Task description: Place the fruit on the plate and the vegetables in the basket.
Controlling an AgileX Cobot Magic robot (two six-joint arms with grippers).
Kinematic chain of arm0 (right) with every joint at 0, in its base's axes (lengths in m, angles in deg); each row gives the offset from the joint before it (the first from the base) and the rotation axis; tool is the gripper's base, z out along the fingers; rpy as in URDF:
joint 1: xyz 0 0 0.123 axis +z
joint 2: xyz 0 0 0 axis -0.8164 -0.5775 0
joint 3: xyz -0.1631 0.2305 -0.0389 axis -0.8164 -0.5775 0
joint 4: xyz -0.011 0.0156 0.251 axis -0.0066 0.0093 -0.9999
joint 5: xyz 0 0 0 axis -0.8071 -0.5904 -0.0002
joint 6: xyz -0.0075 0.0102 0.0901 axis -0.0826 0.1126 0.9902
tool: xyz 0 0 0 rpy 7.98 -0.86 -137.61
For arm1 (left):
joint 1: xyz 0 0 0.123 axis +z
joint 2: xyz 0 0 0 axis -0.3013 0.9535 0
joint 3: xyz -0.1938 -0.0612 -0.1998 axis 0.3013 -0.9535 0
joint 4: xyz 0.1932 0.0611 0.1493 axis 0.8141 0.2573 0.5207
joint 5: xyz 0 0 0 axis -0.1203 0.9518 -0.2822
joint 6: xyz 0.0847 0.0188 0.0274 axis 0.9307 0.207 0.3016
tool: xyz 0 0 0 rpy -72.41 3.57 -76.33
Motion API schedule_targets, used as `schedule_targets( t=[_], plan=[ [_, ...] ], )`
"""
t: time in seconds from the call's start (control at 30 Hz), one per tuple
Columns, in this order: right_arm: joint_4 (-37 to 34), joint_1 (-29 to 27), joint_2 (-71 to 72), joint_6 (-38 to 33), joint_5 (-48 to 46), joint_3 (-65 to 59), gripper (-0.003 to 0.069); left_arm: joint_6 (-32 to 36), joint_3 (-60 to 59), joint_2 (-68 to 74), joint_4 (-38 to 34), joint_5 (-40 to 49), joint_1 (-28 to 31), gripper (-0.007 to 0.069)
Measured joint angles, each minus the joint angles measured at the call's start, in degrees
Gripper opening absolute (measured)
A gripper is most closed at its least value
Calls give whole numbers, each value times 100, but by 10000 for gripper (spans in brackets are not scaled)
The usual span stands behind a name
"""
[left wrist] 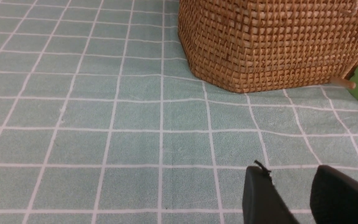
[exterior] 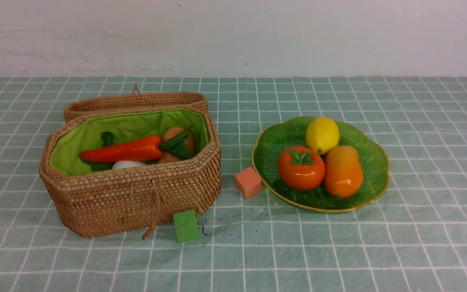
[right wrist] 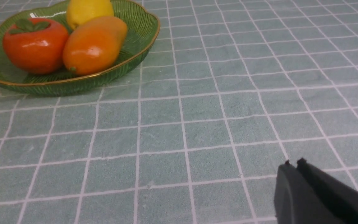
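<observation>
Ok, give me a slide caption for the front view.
Lemon, persimmon, mango on plate; vegetables in basket.

— What's behind my bench?
— A plain whitish wall [exterior: 233, 36], scuffed.
— And under my work?
— My teal cloth [exterior: 420, 243] with a white grid, evenly lit, slightly wrinkled.

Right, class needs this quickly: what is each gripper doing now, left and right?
Left gripper: open, holding nothing, over bare cloth near the basket.
Right gripper: shut, holding nothing, away from the plate.
</observation>
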Motion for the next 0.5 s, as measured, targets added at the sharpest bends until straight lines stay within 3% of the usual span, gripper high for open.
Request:
schedule_targets(
  t=[0.5],
  plan=[
    [0,0,0,5,0,0,35,0,0,0,0,0,0,239]
  ],
)
